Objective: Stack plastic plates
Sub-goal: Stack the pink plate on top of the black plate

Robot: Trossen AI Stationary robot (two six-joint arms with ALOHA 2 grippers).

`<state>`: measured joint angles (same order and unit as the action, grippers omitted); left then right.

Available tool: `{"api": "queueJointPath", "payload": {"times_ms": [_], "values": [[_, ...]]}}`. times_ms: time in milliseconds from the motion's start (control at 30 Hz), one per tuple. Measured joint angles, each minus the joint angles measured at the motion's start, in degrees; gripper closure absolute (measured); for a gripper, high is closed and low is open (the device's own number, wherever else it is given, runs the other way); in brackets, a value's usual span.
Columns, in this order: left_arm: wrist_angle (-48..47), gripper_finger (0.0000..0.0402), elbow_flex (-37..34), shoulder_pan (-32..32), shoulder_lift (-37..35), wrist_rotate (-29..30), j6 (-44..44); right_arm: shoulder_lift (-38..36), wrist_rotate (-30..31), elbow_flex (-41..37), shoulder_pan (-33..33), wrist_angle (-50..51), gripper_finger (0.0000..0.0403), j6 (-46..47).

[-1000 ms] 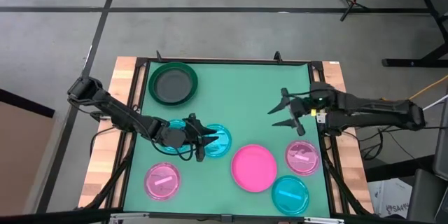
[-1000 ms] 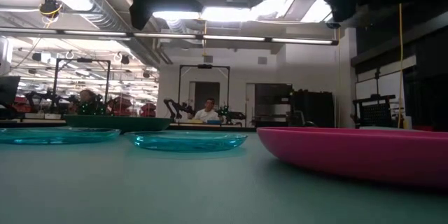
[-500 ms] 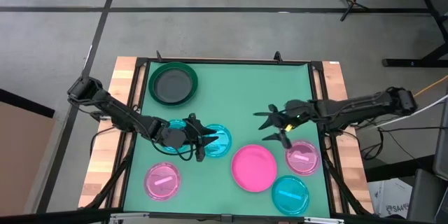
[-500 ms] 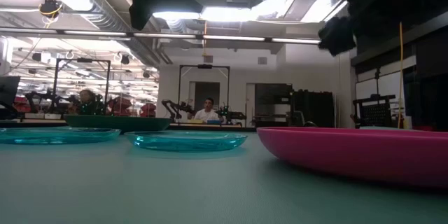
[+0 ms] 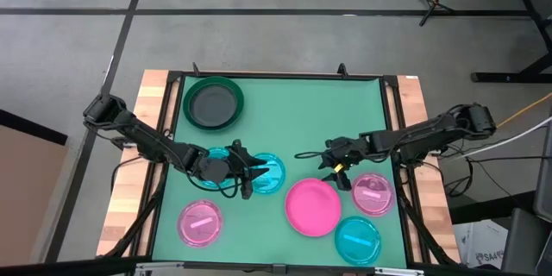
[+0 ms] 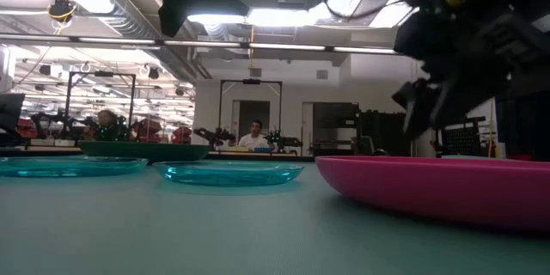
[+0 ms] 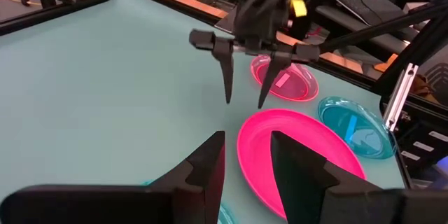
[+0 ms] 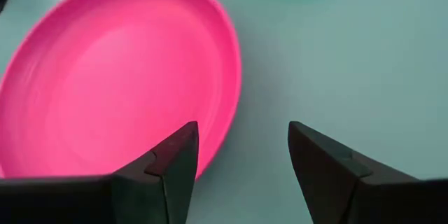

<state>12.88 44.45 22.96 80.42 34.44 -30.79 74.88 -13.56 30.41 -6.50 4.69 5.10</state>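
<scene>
High view: the right arm stretches in from the right edge across the green tabletop (image 5: 259,103), its right end effector (image 5: 316,161) with fingers spread wide, poised just off the upper rim of the solid pink plate (image 5: 312,206). Half a second ago that end effector sat farther up and to the right; a second ago it was back near the tabletop's right edge. The left arm lies low along the left side, and the left end effector (image 5: 247,172) sits spread over the cyan plate (image 5: 269,172), as it did in both earlier frames. A dark grey plate nests in the dark green plate (image 5: 213,103) at the far left corner. Translucent pink plates (image 5: 200,223) lie at near left and at right, with another cyan plate (image 5: 357,239) at near right.

Low view: the right end effector (image 6: 430,107) hangs dark above the solid pink plate's (image 6: 434,187) far rim; earlier it showed only at the top corner.

Left wrist view: the left fingers (image 7: 203,175) stand apart, holding nothing; the right end effector (image 7: 245,91) points down with open fingers beside the solid pink plate (image 7: 301,157).

Right wrist view: the right fingers (image 8: 171,164) stand wide apart with the solid pink plate's (image 8: 112,105) rim between them.
</scene>
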Motion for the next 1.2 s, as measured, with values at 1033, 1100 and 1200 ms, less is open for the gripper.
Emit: {"api": "queueJointPath", "payload": {"times_ms": [1033,1100,1200], "values": [[0.00,0.0292,0.00,-0.01,-0.02,0.00,-0.20,8.36,-4.82,0.00,0.00,-0.46,0.0194,5.60],[0.00,0.0292,0.00,0.00,-0.02,0.00,-0.20,8.36,-4.81,0.00,0.00,-0.39,0.0194,5.60],[0.00,0.0292,0.00,0.00,-0.02,0.00,-0.21,8.36,-4.72,0.00,0.00,-0.35,0.0194,5.60]]}}
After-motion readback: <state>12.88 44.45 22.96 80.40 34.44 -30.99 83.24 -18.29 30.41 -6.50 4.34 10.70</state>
